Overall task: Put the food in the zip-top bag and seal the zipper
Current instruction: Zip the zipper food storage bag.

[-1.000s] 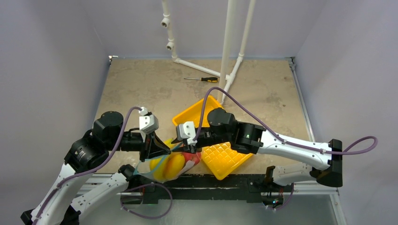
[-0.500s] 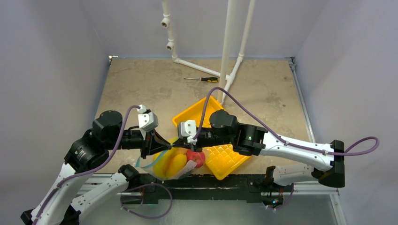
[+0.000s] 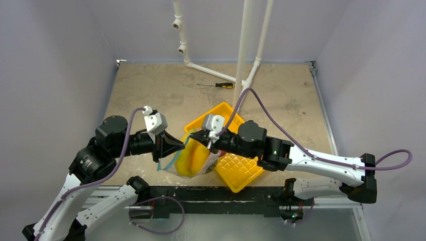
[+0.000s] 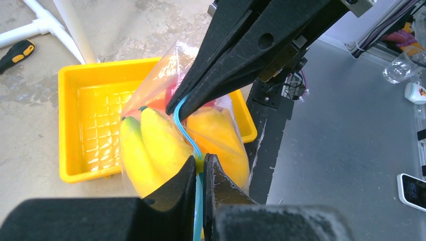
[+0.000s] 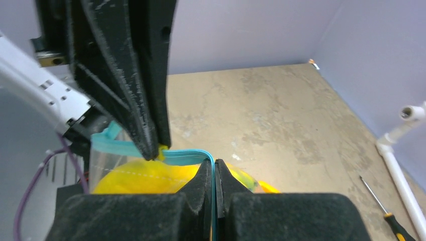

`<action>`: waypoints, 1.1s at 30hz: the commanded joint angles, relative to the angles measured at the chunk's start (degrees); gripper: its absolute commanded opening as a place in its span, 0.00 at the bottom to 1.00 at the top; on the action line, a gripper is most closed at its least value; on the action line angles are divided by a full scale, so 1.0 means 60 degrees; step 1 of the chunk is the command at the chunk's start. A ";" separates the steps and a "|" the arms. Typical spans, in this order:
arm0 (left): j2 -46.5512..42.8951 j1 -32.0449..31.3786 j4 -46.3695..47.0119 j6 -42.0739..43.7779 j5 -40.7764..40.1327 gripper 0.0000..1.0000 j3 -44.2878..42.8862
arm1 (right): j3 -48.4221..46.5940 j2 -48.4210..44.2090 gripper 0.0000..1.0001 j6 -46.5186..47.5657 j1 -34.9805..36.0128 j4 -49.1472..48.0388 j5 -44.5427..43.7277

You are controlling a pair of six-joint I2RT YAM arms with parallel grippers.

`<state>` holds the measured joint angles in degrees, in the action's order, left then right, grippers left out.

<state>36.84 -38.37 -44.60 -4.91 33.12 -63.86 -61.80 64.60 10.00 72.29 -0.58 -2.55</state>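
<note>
We've got our left gripper (image 4: pixel 201 163) pinched tight on the zipper (image 4: pixel 187 131), and our right gripper (image 5: pixel 214 163) is clamped on the same teal strip just beside it, tips almost meeting. Below them hangs the zip-top bag (image 3: pixel 193 161), the food (image 4: pixel 221 135) inside with bananas (image 4: pixel 150 145) showing, beside the yellow tray (image 3: pixel 241 173). A screwdriver (image 3: pixel 221 85) lies well beyond.

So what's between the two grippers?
The blue zipper of the bag runs from the left gripper to the right gripper, both pinching it; the left wrist view shows it.
</note>
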 commanded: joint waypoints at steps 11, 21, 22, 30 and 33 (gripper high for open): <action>-0.0016 -0.0080 -0.0807 -0.0200 0.0665 0.00 -0.0470 | 0.0126 -0.0127 0.00 -0.0637 -0.0257 -0.2404 -0.5142; -0.0355 -0.0083 -0.1013 -0.0538 0.0353 0.00 -0.0369 | 0.0565 -0.0502 0.00 -0.0845 -0.0266 -0.3053 -0.6657; -0.0398 -0.0082 -0.1060 -0.0575 0.0306 0.00 -0.0352 | 0.0624 -0.0519 0.00 -0.0780 -0.0269 -0.3185 -0.6860; -0.0741 -0.0080 -0.1565 -0.0928 -0.0170 0.00 -0.0321 | 0.0980 -0.0373 0.00 0.0122 -0.0334 -0.4410 -0.8453; -0.0874 -0.0080 -0.1755 -0.1064 -0.0408 0.00 -0.0373 | 0.1087 -0.0379 0.00 0.0331 -0.0422 -0.4748 -0.8575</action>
<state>33.08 -38.30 -49.32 -8.23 29.41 -64.62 -55.07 63.88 7.55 72.34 -19.53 -42.98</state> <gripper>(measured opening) 0.040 0.007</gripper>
